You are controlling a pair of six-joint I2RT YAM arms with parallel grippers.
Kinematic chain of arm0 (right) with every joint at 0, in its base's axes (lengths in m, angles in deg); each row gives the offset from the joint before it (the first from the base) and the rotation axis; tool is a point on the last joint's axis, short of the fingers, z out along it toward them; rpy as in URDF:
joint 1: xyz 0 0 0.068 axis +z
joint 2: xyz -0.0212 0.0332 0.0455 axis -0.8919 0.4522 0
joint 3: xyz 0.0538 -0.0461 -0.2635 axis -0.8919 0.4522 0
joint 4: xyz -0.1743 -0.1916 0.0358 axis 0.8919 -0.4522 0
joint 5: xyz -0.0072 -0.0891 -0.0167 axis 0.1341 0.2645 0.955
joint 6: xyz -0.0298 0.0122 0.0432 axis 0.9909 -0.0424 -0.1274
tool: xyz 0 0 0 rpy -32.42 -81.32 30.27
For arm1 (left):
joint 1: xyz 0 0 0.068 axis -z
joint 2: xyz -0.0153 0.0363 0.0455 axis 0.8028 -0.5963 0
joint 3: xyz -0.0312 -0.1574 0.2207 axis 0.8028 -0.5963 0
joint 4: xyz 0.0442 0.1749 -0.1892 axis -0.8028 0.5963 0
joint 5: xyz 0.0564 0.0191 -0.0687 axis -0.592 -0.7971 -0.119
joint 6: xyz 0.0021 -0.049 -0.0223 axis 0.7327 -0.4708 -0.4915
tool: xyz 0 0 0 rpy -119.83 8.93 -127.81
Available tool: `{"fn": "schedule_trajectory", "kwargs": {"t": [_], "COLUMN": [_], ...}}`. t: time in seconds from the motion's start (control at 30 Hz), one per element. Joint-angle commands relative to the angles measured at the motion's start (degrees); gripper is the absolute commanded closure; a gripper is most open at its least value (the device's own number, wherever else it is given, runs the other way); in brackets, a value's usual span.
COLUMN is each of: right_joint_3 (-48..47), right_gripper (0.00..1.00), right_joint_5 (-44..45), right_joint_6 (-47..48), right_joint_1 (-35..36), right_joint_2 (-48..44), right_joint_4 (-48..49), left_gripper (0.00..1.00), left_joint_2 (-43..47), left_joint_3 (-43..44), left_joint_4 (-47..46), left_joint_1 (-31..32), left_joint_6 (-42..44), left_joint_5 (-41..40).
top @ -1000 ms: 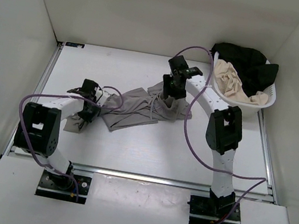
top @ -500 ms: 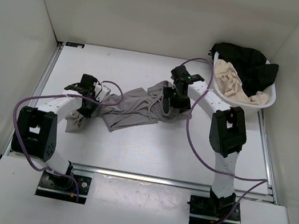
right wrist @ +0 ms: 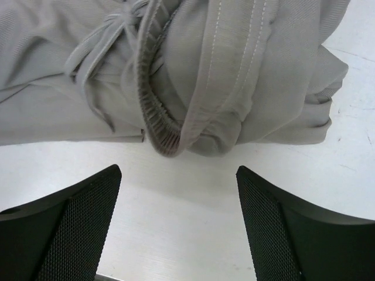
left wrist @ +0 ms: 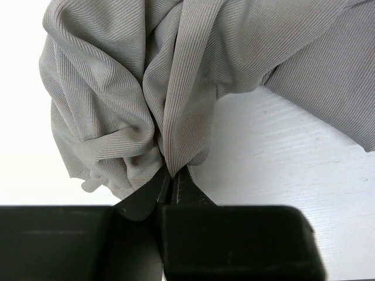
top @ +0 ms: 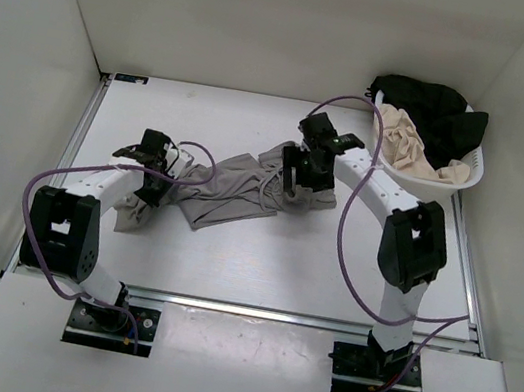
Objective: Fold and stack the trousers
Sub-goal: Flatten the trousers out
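Trousers (top: 233, 186): crumpled at the middle of the table (top: 261, 257), 0 folds made. My left gripper (left wrist: 173, 182) is pinched onto a bunch of leg fabric. My right gripper (right wrist: 179, 175) gapes wide beside the waistband (right wrist: 153, 111), holding nothing. I judge that spreading, folding and stacking all remain.

The trousers (top: 232, 191) are a plain mid-grey with a fine ribbed weave in the left wrist view; the right wrist view shows paler twin lines of stitching (right wrist: 246, 52) and a darker grey gathered waistband (right wrist: 153, 111). The table (top: 261, 257) is white, and so is the basket (top: 470, 178), which holds a black garment (top: 430, 104) and a beige cream garment (top: 406, 140). The left arm (top: 101, 186) and right arm (top: 371, 180) are white with black joints and purple cables (top: 341, 256); the left gripper (left wrist: 171, 175) is plain black, the right gripper (right wrist: 179, 178) black with fine mesh-patterned fingers (right wrist: 82, 211).
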Motion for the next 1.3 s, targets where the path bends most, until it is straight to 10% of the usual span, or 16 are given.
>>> {"fn": "schedule_trajectory", "kwargs": {"t": [0.0,0.27,0.47,0.77,1.27], "right_joint_3": [-3.99,-14.19,-15.34,-43.27,-5.64], "right_gripper": [0.15,0.31,1.0,1.0,1.0], "right_joint_5": [0.71,-0.6,-0.61,-22.38,-14.13], "right_joint_6": [0.84,3.04,3.05,-5.73,-11.46], "right_joint_1": [0.4,0.4,0.4,0.4,-26.74], "right_joint_2": [4.5,13.55,14.79,7.0,-27.73], "right_joint_4": [-2.92,-7.05,-8.8,-8.65,-7.49], "left_gripper": [0.86,0.86,0.86,0.86,0.86], "left_joint_2": [1.83,1.83,1.83,-0.62,-10.29], "left_joint_3": [0.91,1.43,1.96,17.94,40.81], "left_joint_4": [0.01,0.54,0.54,1.67,5.98], "left_joint_1": [-0.11,-0.11,-0.11,-15.83,-20.76], "left_joint_6": [-0.49,-0.49,0.04,4.33,7.24], "left_joint_5": [-0.18,-0.71,-1.85,-3.88,-4.4]}}
